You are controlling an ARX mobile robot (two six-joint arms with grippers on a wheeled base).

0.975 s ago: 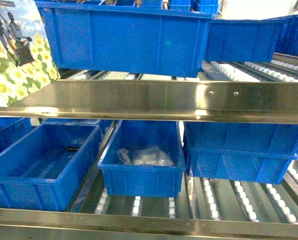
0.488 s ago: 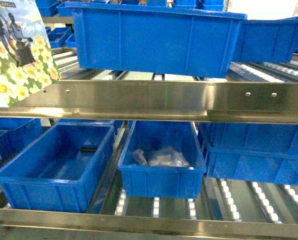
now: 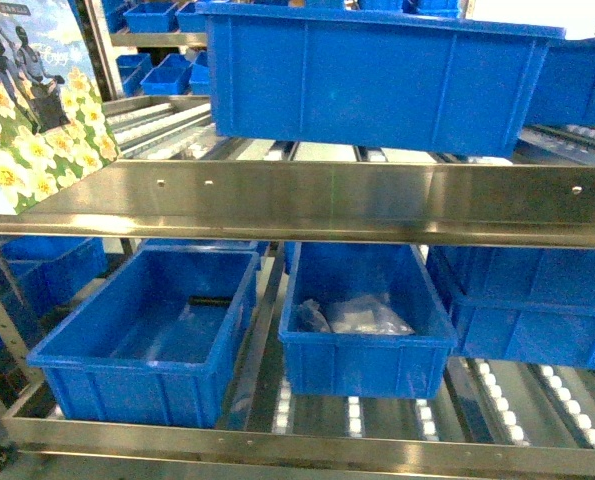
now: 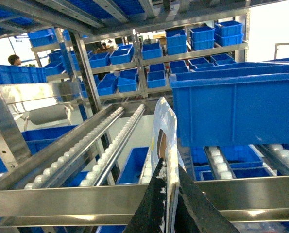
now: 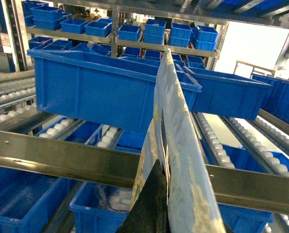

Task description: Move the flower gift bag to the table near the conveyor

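Two grippers on the job, both mine, neither visible from the head camera. Far left of the head view: paper gift bag printed with yellow-white daffodils and dark figures [image 3: 32, 110], hanging in front of the shiny steel-framed conveyor rack [image 3: 307, 205], its lower corner overlapping the front rail. No table in any view.

Left wrist view: my left gripper [image 4: 169, 194] has its dark fingers [image 4: 151, 206] pinched together on the bag's white edge [image 4: 164, 141], which stands upright between them. Sloping tracks of small white rollers [image 4: 81, 145] run up to the left of it, a large blue plastic bin [image 4: 231, 107] sits to the right, just behind the bag edge.

Moving right in the head view: lower level holds an open blue bin [image 3: 152, 335] with a small dark item inside I can't identify, then a smaller blue bin [image 3: 367, 335] holding crumpled clear plastic bags [image 3: 352, 318]. Stacked blue bins [image 3: 532, 310] at far right. Upper level carries one big blue bin [image 3: 377, 75] above the rail.

Right wrist view: my right gripper [image 5: 156, 204] is closed on another edge of the bag [image 5: 176, 160]; only one dark finger [image 5: 149, 206] shows clearly, pressed against the paper. Bag edge rises tall and slightly tilted through the middle of that view, in front of the rack rail.
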